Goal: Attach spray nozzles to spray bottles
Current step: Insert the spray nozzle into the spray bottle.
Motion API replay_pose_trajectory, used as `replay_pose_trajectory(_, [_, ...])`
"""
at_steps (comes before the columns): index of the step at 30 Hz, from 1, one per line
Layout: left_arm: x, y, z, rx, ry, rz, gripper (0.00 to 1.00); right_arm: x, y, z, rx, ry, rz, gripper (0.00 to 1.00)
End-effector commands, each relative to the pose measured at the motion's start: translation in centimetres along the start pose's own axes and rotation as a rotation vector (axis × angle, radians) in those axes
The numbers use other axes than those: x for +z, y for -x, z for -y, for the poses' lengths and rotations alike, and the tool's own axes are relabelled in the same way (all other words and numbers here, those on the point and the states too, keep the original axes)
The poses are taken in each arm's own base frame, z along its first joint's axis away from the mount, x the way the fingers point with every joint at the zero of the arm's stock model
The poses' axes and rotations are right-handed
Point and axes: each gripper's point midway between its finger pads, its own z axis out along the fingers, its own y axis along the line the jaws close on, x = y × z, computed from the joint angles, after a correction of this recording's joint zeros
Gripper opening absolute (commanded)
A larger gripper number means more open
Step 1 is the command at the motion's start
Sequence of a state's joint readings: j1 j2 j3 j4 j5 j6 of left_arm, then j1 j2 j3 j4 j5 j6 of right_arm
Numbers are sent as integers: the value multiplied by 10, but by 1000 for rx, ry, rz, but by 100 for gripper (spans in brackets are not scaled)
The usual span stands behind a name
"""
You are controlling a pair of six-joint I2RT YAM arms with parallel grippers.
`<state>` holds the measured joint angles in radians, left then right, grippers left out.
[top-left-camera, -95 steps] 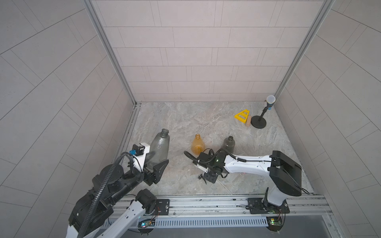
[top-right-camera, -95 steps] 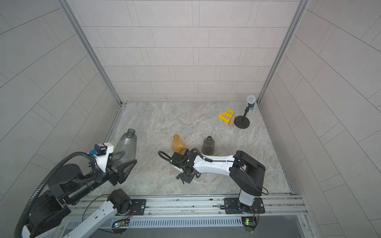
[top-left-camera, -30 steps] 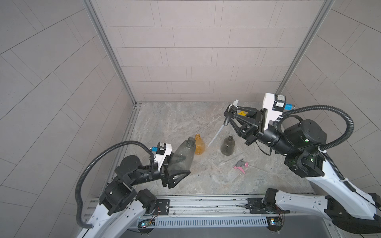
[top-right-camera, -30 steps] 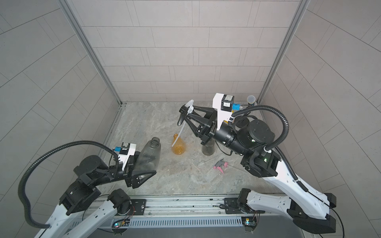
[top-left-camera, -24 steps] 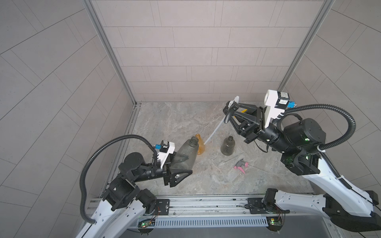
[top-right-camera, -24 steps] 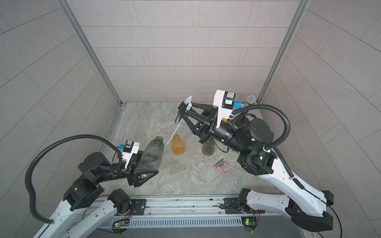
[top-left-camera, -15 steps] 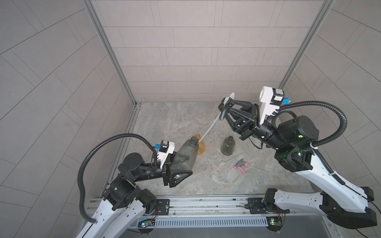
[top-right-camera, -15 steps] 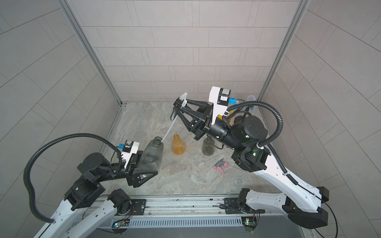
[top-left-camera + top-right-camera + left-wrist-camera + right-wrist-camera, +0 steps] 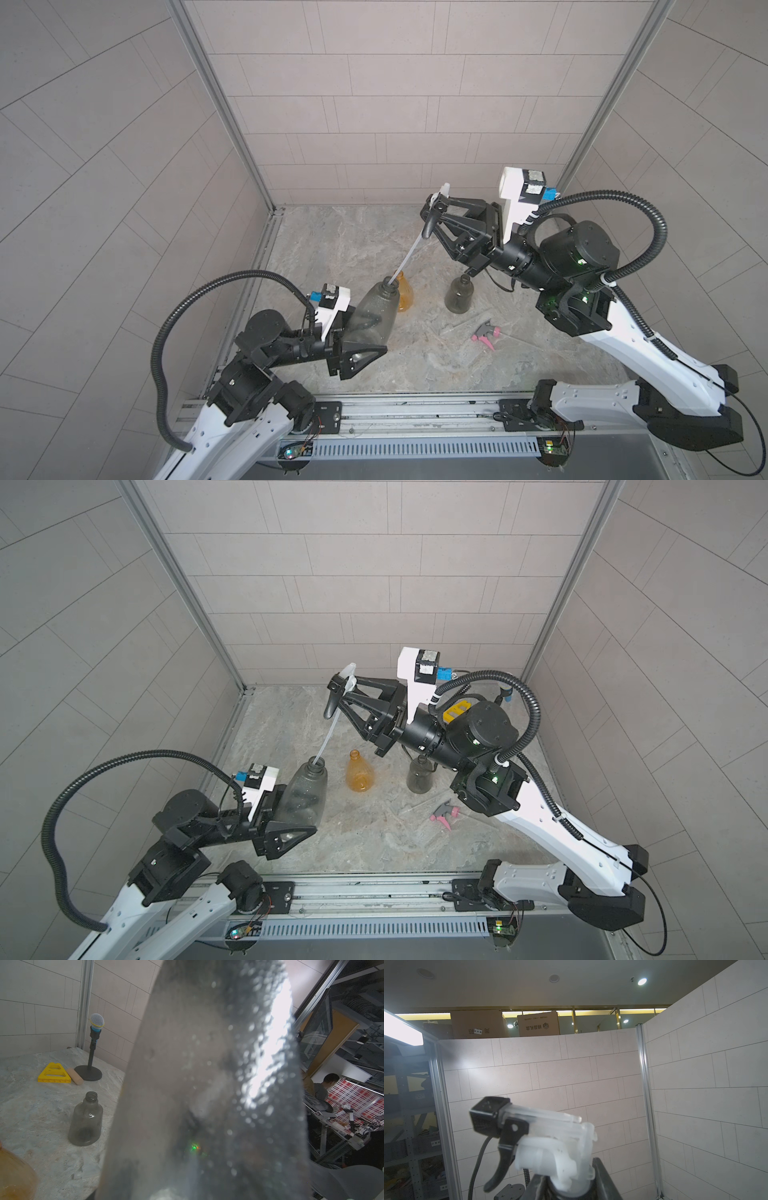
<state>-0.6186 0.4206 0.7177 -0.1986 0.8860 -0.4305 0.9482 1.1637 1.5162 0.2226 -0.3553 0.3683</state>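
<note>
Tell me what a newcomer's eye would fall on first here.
The right hand holds a white-and-black nozzle high at centre, its tube slanting down to the mouth of a grey bottle tilted in the left hand. A pink nozzle lies on the table.

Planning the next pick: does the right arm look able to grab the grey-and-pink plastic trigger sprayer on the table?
Probably not yet: the right gripper is shut on the white-and-black trigger nozzle; the grey-and-pink sprayer itself lies unobstructed.

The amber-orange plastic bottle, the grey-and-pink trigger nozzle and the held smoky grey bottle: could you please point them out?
Amber-orange plastic bottle (image 9: 359,777): a top view, body.
Grey-and-pink trigger nozzle (image 9: 484,332): a top view, head.
Held smoky grey bottle (image 9: 305,798): a top view, body.
</note>
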Motion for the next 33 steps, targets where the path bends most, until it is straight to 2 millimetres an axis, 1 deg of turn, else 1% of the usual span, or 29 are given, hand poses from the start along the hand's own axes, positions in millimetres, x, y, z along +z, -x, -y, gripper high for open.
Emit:
replay_pose_trajectory(1, [-2, 12, 6, 41, -6, 42, 0, -3, 3, -10, 22, 56, 16, 26])
replay_pose_trajectory(6, [-3, 25, 7, 50, 14, 79, 0, -2, -23, -16, 94, 124, -24, 26])
replay_pose_trajectory(8, [-3, 31, 7, 49, 20, 93, 0, -1, -37, -17, 132, 153, -40, 26])
replay_pose_trajectory(11, [-3, 38, 7, 53, 25, 106, 0, -3, -48, -19, 158, 183, -48, 26])
replay_pose_trajectory(16, [0, 50, 6, 46, 32, 131, 0, -3, -60, -26, 207, 259, -38, 27])
replay_pose_trajectory(20, [3, 53, 6, 38, 21, 139, 0, -2, -66, -30, 215, 299, -34, 27])
replay_pose_trajectory(24, [3, 59, 12, 39, -10, 157, 0, 0, -70, -30, 213, 311, -36, 28])
replay_pose_trajectory(29, [3, 63, 17, 41, -41, 171, 0, 3, -76, -26, 217, 304, -29, 28])
replay_pose_trajectory(33, [4, 62, 20, 38, -64, 166, 0, 6, -73, -17, 206, 269, -14, 28])
